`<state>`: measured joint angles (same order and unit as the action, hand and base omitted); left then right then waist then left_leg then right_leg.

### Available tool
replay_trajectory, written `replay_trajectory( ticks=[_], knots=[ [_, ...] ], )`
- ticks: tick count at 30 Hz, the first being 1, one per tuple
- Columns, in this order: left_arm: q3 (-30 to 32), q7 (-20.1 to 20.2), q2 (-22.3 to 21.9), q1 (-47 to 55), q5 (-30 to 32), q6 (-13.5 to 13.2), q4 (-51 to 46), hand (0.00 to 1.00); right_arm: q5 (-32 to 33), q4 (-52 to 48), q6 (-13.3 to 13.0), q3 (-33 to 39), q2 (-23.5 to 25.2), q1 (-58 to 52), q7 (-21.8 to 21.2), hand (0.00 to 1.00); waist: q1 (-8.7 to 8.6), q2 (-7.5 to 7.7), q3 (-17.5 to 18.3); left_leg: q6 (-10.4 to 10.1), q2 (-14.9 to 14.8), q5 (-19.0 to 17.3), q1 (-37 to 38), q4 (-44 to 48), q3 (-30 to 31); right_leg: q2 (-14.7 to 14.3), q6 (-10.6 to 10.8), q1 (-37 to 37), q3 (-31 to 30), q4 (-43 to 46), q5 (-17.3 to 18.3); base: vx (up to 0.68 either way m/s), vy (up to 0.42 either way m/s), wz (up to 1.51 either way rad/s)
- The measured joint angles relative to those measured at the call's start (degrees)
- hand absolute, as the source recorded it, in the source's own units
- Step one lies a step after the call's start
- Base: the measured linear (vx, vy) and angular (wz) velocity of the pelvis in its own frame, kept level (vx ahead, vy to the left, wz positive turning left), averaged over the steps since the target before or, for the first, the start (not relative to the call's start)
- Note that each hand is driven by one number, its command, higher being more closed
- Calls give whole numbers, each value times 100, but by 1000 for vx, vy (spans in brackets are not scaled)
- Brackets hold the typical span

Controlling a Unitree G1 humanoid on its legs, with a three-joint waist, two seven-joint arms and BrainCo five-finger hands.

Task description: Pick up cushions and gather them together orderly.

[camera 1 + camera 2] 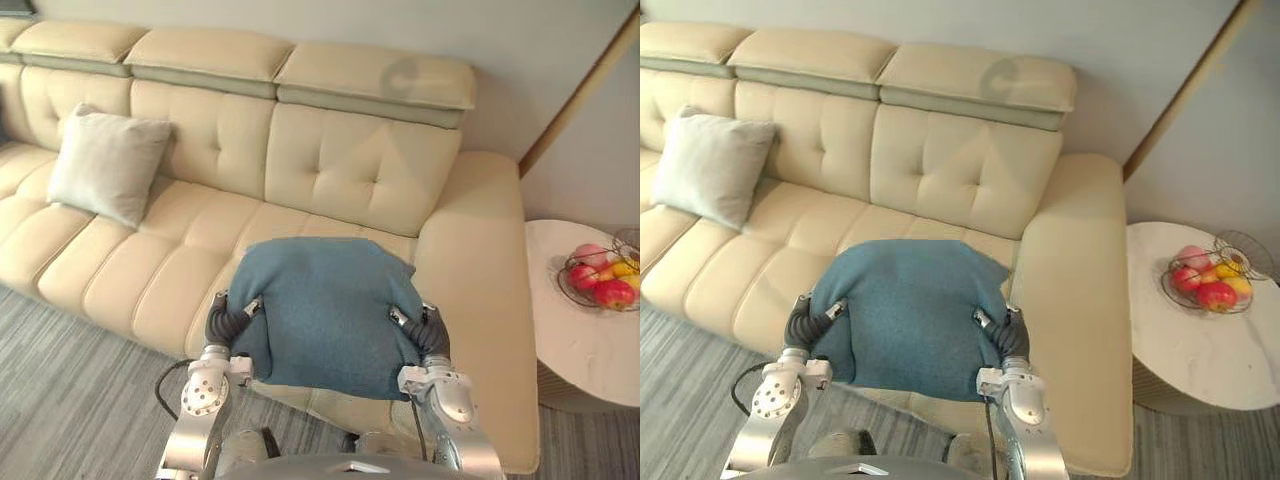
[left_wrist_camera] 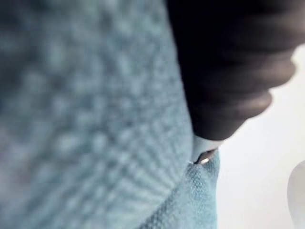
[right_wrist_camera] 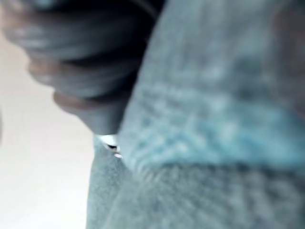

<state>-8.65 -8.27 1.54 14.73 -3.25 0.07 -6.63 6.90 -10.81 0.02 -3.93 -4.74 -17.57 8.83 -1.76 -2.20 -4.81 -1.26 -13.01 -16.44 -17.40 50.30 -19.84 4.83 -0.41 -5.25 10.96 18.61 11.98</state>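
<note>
A blue cushion (image 1: 325, 310) is held up between my two hands over the right seat of the cream sofa (image 1: 340, 170). My left hand (image 1: 228, 318) presses its left edge and my right hand (image 1: 428, 332) its right edge, each wrist's dark cover against the fabric. The blue weave (image 2: 86, 119) lies close beside the left hand's cover (image 2: 228, 62), and the same cloth (image 3: 214, 119) sits against the right hand's cover (image 3: 86, 57). A pale grey cushion (image 1: 108, 165) leans upright against the sofa back at the far left.
A round white side table (image 1: 580, 340) stands right of the sofa arm, with a wire basket of fruit (image 1: 600, 275) on it. Grey striped flooring (image 1: 70, 390) runs along the sofa's front. A wall lies behind.
</note>
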Motion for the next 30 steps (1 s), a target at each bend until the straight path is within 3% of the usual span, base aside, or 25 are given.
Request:
replay_trajectory(
  ticks=[3,4,5,6,7,8,9,14,21,30],
  knots=[
    [65,31,-51,-1,2,-1,-2,100,-1,3,0,0,8,3,7,100,145,76,-51,-96,-48,-193,-187,-955,418,222,35,81,-557,-31,6,154,257,-76],
    [59,34,-88,18,2,-2,-10,100,-5,5,0,-10,5,-5,6,100,210,25,-45,-185,-26,25,-74,-1776,736,256,164,-10,-728,60,17,71,330,-118],
    [85,20,-108,54,2,-4,-86,100,-12,13,-7,-61,-24,22,4,100,333,-173,-61,-683,-64,961,146,-2645,1165,202,560,-101,-937,177,203,104,477,-110],
    [135,10,-46,17,2,-1,-60,100,-14,103,47,-82,76,52,6,100,318,-33,-129,-581,30,858,155,-2464,1057,326,682,-91,-1066,192,233,75,373,-88],
    [177,-27,-36,11,2,0,-94,100,-30,102,56,-104,200,-10,5,100,304,59,-174,-581,104,778,148,-2326,1016,405,663,-150,-1091,173,121,91,315,-46],
    [211,-49,3,13,2,-4,-180,100,-59,91,55,-157,322,-23,6,100,327,209,-246,-578,261,777,-8,-2037,1338,498,735,-236,-1192,147,57,67,201,-69],
    [215,-101,36,37,1,-4,-175,100,-80,91,56,-151,401,-11,5,100,343,253,-244,-602,297,630,-66,-1939,1506,508,795,-299,-1331,-3,-69,58,183,-68],
    [167,-68,146,74,4,-3,-175,100,-299,91,88,-144,434,-11,3,100,342,291,-223,-467,208,423,89,-2253,869,516,856,-421,-1674,-669,-672,-15,152,-71],
    [-70,-214,179,-355,124,-3,-153,100,-720,91,90,-31,421,126,160,100,356,297,-206,-467,97,441,-18,-2349,422,470,952,-813,-2022,-989,-1010,-75,-9,-40],
    [-94,-1303,202,-2132,490,-3,512,100,-958,611,70,-46,393,1791,918,100,368,290,-218,-346,71,662,-820,-2195,416,446,1037,-1521,-2113,-1102,-1487,-56,-17,-4]
  ],
)
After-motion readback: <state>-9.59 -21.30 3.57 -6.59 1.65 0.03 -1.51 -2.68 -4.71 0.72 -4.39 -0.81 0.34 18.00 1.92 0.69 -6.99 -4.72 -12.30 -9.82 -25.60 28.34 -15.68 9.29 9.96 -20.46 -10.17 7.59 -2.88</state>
